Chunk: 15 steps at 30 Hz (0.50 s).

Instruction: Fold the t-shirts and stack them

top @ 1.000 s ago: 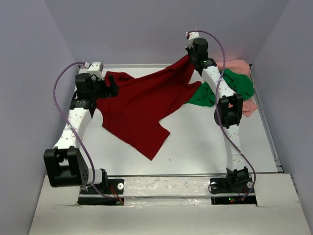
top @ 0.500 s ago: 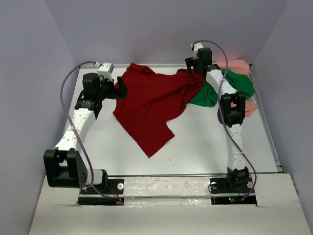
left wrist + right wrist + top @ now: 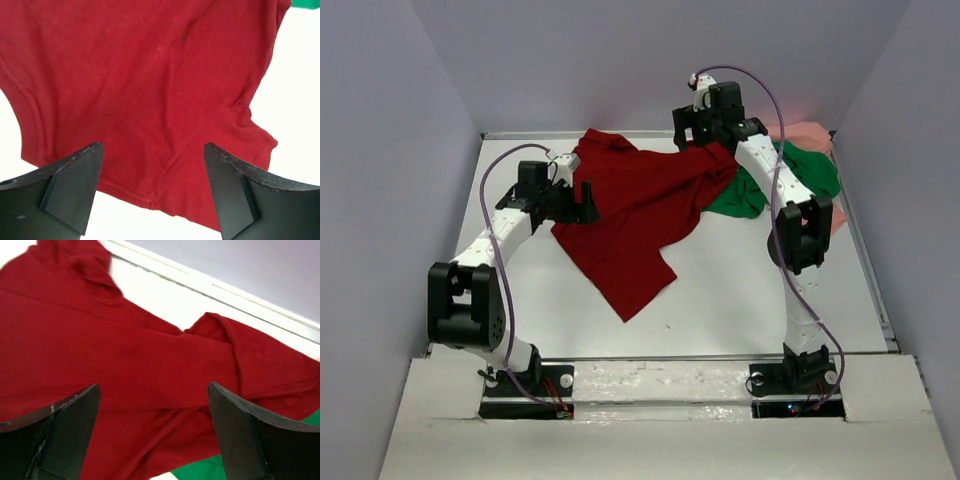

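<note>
We find bare table from 4 round to 6 o'clock of its centre, open for a pass. The dark red t-shirt sprawls from the centre up to 12 (rumpled near the far rail). The green t-shirt and pink t-shirt crowd 2 o'clock. The left arm bars 9, and the right arm lines 3.

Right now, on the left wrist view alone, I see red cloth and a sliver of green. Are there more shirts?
Observer: Yes. A bright green t-shirt lies at the far right, its edge under the dark red t-shirt.
Operator: Only those two?
Observer: No, a pale salmon pink t-shirt peeks out behind the green one.
Operator: And the other hand?
Observer: The right hand hangs open over the red shirt's far corner, holding nothing.
</note>
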Tool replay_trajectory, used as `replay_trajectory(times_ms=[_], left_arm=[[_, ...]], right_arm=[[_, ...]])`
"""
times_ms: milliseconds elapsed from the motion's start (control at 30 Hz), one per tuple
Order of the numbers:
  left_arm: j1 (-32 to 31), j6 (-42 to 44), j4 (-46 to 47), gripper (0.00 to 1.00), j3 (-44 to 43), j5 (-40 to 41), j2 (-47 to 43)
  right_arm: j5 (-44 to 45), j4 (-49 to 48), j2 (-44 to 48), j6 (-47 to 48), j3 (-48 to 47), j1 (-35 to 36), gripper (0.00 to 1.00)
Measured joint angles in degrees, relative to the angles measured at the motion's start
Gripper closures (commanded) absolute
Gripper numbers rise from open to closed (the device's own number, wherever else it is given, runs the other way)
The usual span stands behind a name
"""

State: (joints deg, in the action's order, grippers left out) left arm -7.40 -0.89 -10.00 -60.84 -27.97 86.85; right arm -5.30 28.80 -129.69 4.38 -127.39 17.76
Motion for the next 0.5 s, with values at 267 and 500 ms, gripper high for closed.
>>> replay_trajectory(times_ms=[267, 500], left_arm=[[0.0, -0.02, 0.26, 0.09, 0.46, -0.57, 5.97], [0.02, -0.2, -1.07, 0.09, -0.07, -1.14, 15.04]], right_arm=[[-3.15, 2.19, 2.56, -3.04, 2.75, 0.33, 0.07], [-3.54, 4.24, 2.84, -3.61, 3.67, 0.44, 0.08]])
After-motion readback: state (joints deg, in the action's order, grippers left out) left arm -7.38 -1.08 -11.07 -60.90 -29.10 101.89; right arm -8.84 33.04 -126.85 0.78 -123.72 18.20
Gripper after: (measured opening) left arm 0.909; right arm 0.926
